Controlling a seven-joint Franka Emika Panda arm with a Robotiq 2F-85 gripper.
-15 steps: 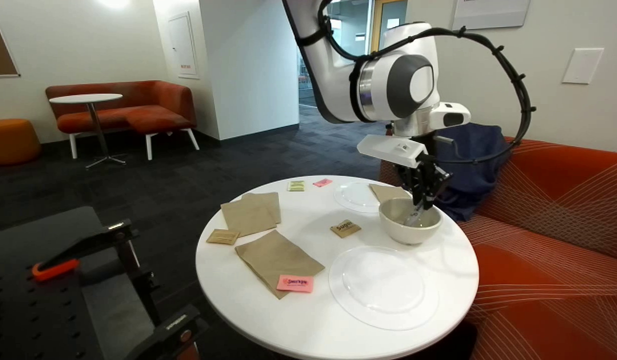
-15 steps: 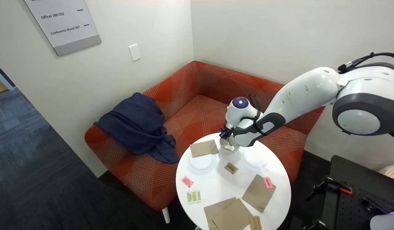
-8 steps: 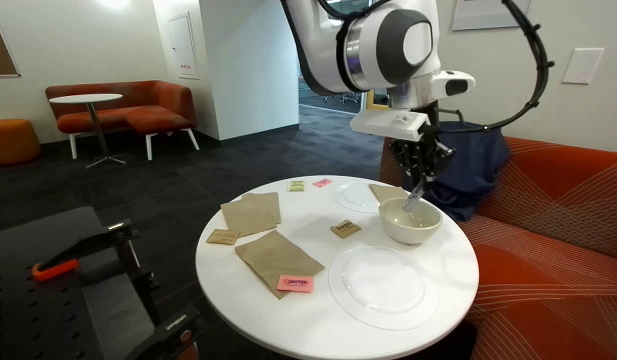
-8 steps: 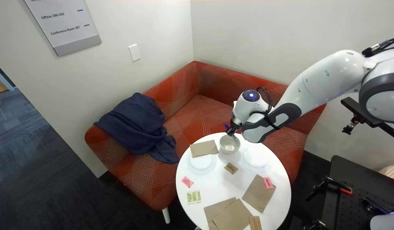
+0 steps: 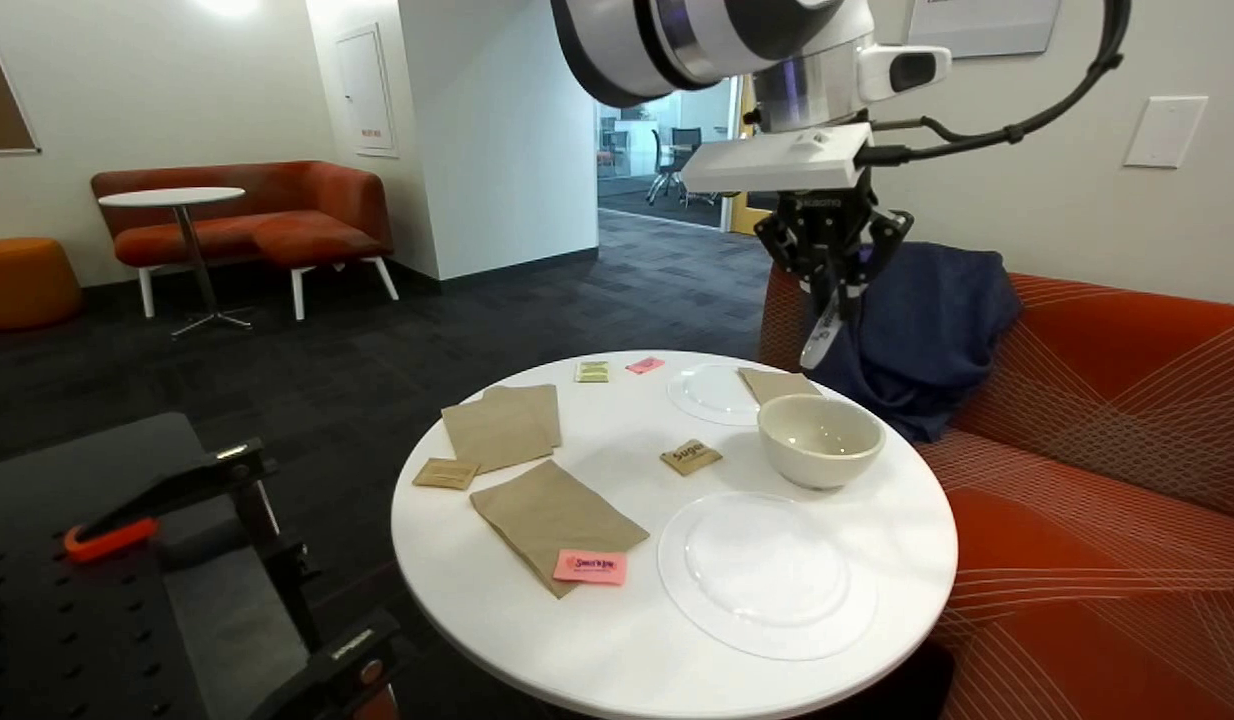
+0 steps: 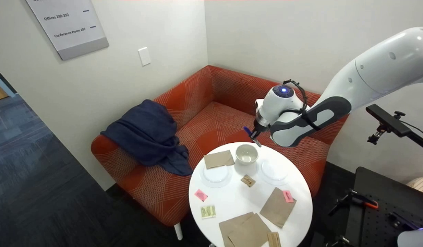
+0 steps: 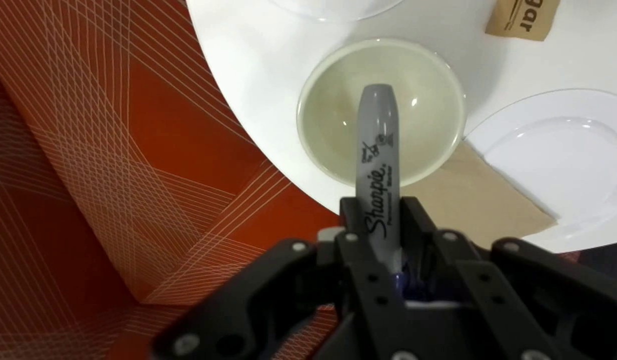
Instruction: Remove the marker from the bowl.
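My gripper (image 7: pixel 380 210) is shut on the marker (image 7: pixel 378 135), with its fingers on either side of the grey barrel. The grey end points away from the gripper, and a blue part shows between the fingers. In an exterior view the marker (image 5: pixel 820 340) hangs tilted above the bowl (image 5: pixel 822 465), with a gap to its rim. In an exterior view the blue end (image 6: pixel 247 130) sticks out on the gripper's far side. The off-white bowl (image 6: pixel 246 161) stands upright on the table. Its inside (image 7: pixel 328 105) shows in the wrist view, partly covered by the marker.
Clear plates (image 5: pixel 767 640) lie on either side of the bowl on the round white table (image 5: pixel 537 640). Brown napkins (image 5: pixel 557 515), a sugar packet (image 5: pixel 691 457) and pink packets (image 5: pixel 590 567) lie around. A red sofa (image 5: pixel 1067 450) with a navy cloth (image 5: pixel 927 340) borders the table.
My gripper has risen with the marker in it. The marker's lower end was inside the bowl and is now above the rim. The bowl has stayed in place.
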